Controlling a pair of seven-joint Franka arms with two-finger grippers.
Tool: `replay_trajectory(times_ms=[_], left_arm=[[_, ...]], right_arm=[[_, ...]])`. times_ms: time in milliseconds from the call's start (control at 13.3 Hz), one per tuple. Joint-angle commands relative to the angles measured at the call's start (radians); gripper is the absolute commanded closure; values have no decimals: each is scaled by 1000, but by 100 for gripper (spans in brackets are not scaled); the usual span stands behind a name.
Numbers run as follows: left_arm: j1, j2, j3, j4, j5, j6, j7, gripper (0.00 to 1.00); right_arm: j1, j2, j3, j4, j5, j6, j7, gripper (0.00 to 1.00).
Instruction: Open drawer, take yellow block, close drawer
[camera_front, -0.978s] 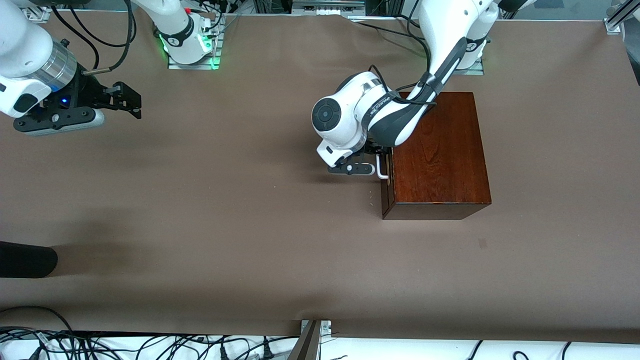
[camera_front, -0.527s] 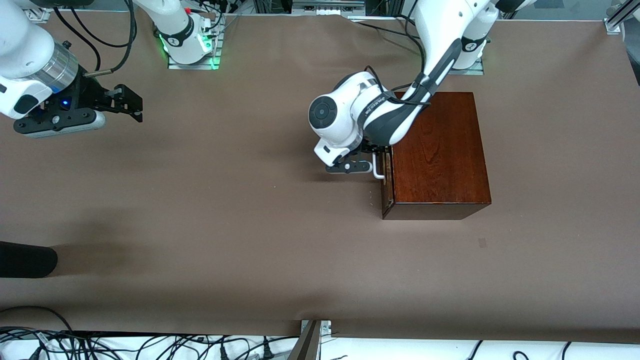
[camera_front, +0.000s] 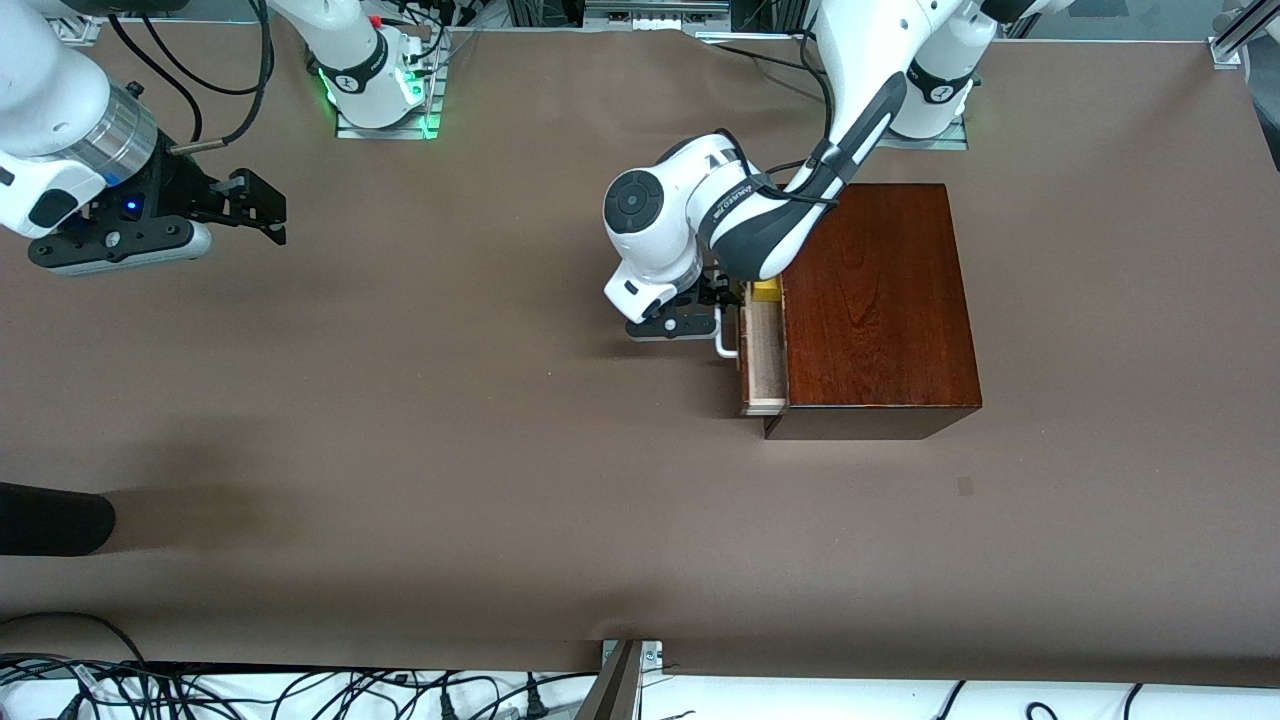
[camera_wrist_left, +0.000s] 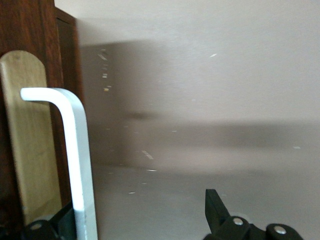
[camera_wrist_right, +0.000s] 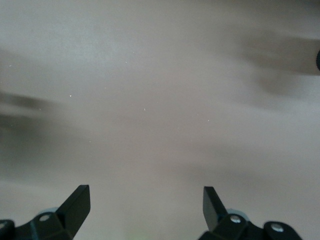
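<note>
Front view: left tool (camera_front: 722, 322) at drawer (camera_front: 762, 350) handle; seemingly hooked.

This is a robotics lab: two white arms are bolted to metal base plates (camera_front: 385, 110) (one glowing green) along the edge of a table (camera_front: 400, 450) covered in plain brown sheeting, with bundles of black cables (camera_front: 250, 690) trailing at its edges and aluminium framing (camera_front: 1235, 30) at a corner
</note>
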Motion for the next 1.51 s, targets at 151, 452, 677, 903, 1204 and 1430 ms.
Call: replay_trajectory(times_ms=[151, 452, 677, 903, 1204, 1430], left_arm=[[-43, 48, -13, 62, -76, 120, -9, 0], [-53, 36, -11, 140, -64, -10, -6, 0], [-52, 33, -11, 220, -64, -147, 5, 0], [-32, -28, -2, 290, -61, -311, 17, 0], [188, -189, -13, 292, -70, -444, 240, 0], [346, -269, -11, 289, -72, -501, 495, 0]], right_arm=[[-1, 31, 2, 16, 3, 8, -13, 0], [25, 71, 3, 12, 1, 3, -13, 0], [45, 120, 2, 16, 38, 3, -14, 0], [70, 114, 44, 21, 40, -7, -68, 0], [84, 117, 120, 47, 41, -7, -71, 0], [151, 145, 153, 53, 50, 8, -161, 0]])
